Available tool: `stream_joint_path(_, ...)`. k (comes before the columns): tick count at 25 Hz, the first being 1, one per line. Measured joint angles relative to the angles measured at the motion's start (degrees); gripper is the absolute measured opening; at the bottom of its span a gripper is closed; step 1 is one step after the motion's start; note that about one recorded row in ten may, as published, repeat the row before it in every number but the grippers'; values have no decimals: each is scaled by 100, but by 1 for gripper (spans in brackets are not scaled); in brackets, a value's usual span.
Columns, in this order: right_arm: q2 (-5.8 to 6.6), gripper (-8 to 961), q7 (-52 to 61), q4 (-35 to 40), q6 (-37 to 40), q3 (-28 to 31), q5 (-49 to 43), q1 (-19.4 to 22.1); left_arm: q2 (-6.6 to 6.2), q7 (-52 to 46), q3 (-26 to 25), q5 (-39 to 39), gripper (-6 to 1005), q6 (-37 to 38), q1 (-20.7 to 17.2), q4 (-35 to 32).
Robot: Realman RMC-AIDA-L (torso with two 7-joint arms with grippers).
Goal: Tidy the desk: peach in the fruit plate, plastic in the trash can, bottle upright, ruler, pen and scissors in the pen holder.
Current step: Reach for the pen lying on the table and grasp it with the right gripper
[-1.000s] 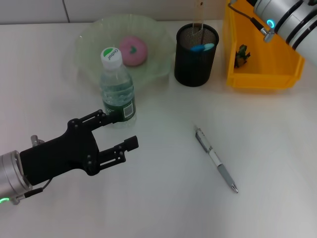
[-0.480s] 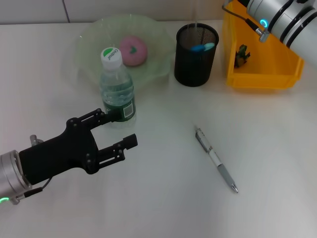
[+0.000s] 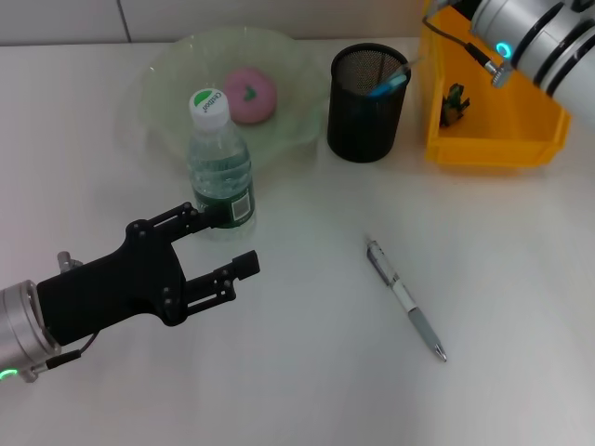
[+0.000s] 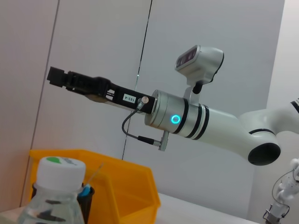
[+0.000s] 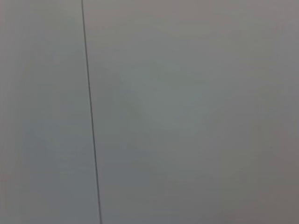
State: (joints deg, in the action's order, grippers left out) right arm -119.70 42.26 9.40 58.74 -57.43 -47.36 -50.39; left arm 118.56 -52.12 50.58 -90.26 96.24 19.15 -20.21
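**Pen is the last stray item on the counter**

While the peach [image 3: 249, 94] already sits in the green fruit plate [image 3: 167, 70] near the far edge and the water bottle [image 3: 219, 163] stands upright just in front of it, the pen [image 3: 405, 299] lies loose on the counter [image 3: 307, 372], right of centre and well apart from the black mesh pen holder [image 3: 367, 91]. That makes the pen the step in hand, by my reading. Something blue and a thin clear strip, likely the ruler, already lean inside the holder. Scissors I cannot make out for certain. Beside the holder, at the far right corner, the yellow bin [image 3: 493, 111] holds a small dark scrap.

Next, an arm must come down over the pen, line its fingers across the barrel, pinch near the middle, then tip it upright over the holder's mouth.

Toward the near left corner, the left gripper [image 3: 216, 248] hovers just in front of the bottle, its fingers spread apart and empty. High above the far right corner, the right gripper [image 4: 63, 78] is raised and reaching out level; the left wrist view shows it side-on, so I cannot tell whether it is parted, though nothing seems to be in it.
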Motion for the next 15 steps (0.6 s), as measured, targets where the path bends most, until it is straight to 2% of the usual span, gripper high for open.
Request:
stream_joint_path(3,97,451,1146,846,-2,-675,-281,445,-3,0,-13,1,725,25,-12,0)
stream_joint_path(4,173,452,2103,1801,-25,-1049,-908,875,-11,0,-20,1,726,38,-17,0)
stream_joint_path(5,173,452,2103,1801,-25,-1049,-908,875,-11,0,-20,1,726,38,-17,0)
stream_joint_path(8,222,452,3690,3374,69,-1125,-2532,1504,-18,0,-21,1,726,43,-1,-3)
stream_joint_path(9,209,452,4833,4318,322,-1072,-3755,1803,-18,0,-20,1,726,42,5,-10)
stream_joint_path(10,209,452,4833,4318,322,-1072,-3755,1803,-18,0,-20,1,726,42,5,-10)
stream_joint_path(12,145,452,5981,5338,889,-911,-5096,2002,-18,0,-24,0,726,34,26,-8)
stream_joint_path(13,121,452,6345,5615,1166,-825,-5528,2036,-20,0,-24,-1,726,26,41,-7)
stream_joint_path(14,69,451,7130,6285,1859,-606,-6318,2056,-24,0,-24,-2,726,12,60,-24)
stream_joint_path(15,69,451,7130,6285,1859,-606,-6318,2056,-24,0,-24,-2,726,12,60,-24)
